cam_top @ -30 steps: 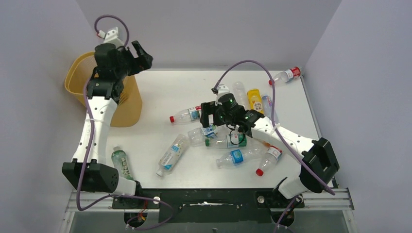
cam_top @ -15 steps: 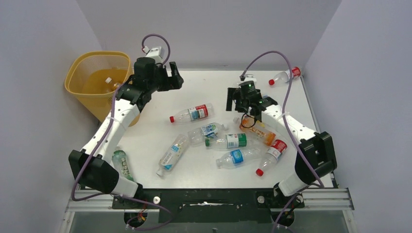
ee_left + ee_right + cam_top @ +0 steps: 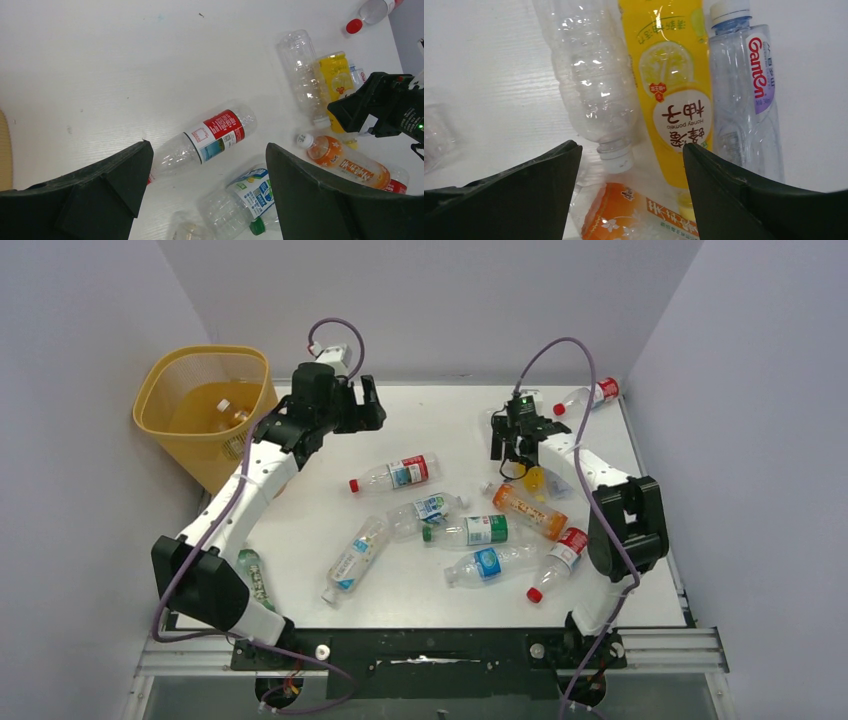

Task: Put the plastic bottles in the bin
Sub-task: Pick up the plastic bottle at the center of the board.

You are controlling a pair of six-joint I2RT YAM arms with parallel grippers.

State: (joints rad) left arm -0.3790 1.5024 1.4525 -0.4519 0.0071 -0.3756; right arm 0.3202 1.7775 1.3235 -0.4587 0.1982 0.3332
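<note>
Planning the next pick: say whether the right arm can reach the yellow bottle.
Probably yes: the right gripper hangs open right by the yellow bottle, whose body lies uncovered.

"Ganten" in red letters running along the clear bottle, "Honey pomelo" beneath large Chinese characters, seen upside down, on the yellow bottle, remaining print too small to read

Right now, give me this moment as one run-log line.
left fingers open, empty, above red-label bottle | right fingers open over clear bottle neck, beside yellow honey pomelo bottle | bin: bottle inside
</note>
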